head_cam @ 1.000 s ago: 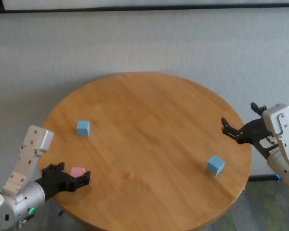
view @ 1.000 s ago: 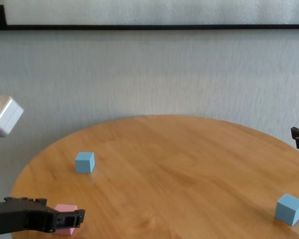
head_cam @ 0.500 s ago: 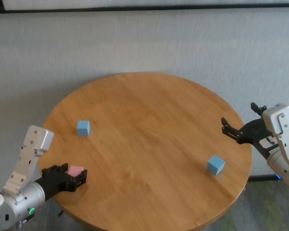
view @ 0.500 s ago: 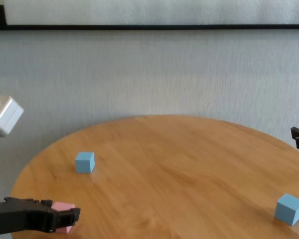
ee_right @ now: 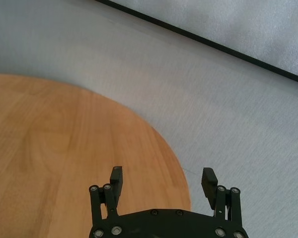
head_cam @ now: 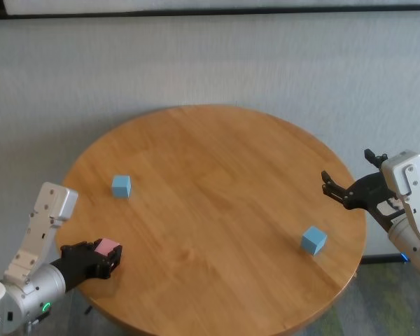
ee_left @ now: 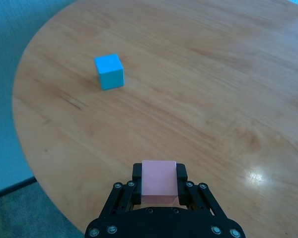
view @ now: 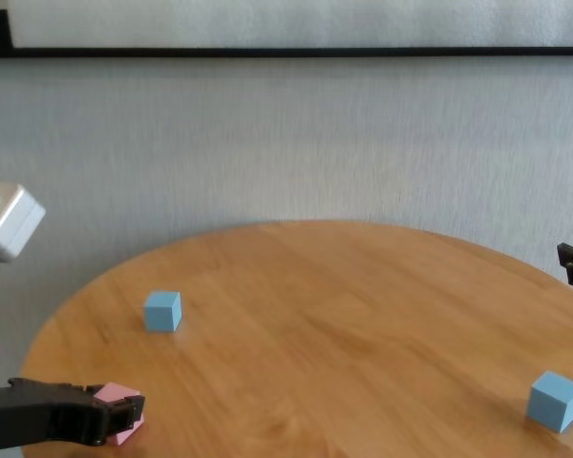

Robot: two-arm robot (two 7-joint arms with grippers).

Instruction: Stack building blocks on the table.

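Observation:
My left gripper point(head_cam: 106, 255) is shut on the pale pink block point(head_cam: 107, 246) at the near left edge of the round wooden table point(head_cam: 217, 196). The left wrist view shows the pink block point(ee_left: 158, 180) pinched between both fingers, and the chest view shows it point(view: 121, 424) tilted in the left gripper point(view: 124, 416). One light blue block point(head_cam: 121, 185) lies farther back on the left. Another blue block point(head_cam: 313, 240) rests near the right edge. My right gripper point(head_cam: 344, 190) hovers open over the table's right rim, holding nothing.
Grey carpet surrounds the table. A pale wall with a dark strip point(view: 286, 52) runs behind it. The wood between the two blue blocks is bare.
My left gripper's fingers have closed in on the pink block and now pinch it. The block has shifted slightly towards the table's edge and tilted. The right arm has stayed still.

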